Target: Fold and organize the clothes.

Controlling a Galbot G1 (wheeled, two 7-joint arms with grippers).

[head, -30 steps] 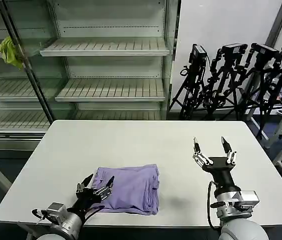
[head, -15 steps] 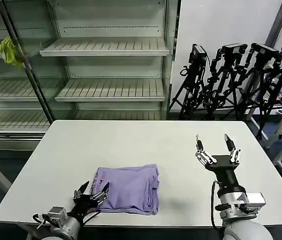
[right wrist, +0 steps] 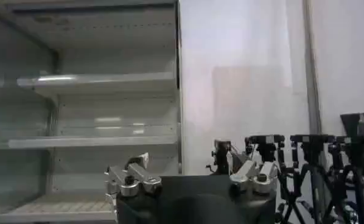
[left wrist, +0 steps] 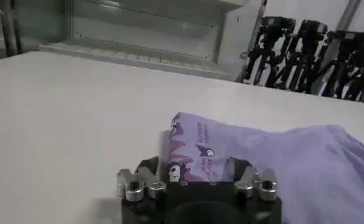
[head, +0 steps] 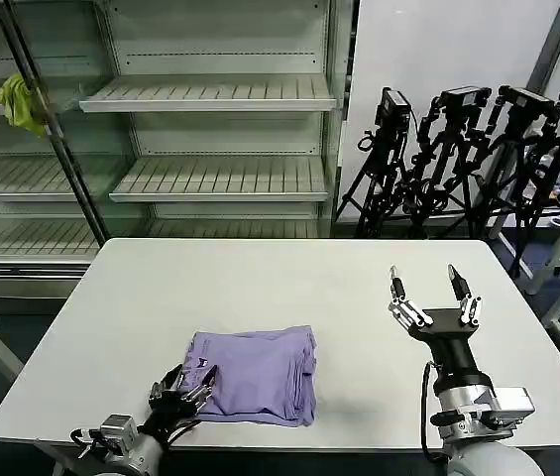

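Moved: left gripper (head: 185,385) has dropped back toward the table's (head: 141,288) near edge — fingers spread, empty.
T-shirt (head: 257,374): folded, lavender.
Right gripper (head: 430,295): raised — fingers wide apart, empty.

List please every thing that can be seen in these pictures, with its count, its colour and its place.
T-shirt: one, light purple with dark purple print, folded, on the table near its front edge.
Table: one, white, in front of the robot.
Shelving: one unit, pale grey, behind the table.
Cloth: one, yellow-green, on the far left of the shelving.
Tripods: several, black, right of the shelving.
Left gripper: one, black and silver, open, at the T-shirt's near left corner.
Right gripper: one, black and silver, open, above the table's right side.
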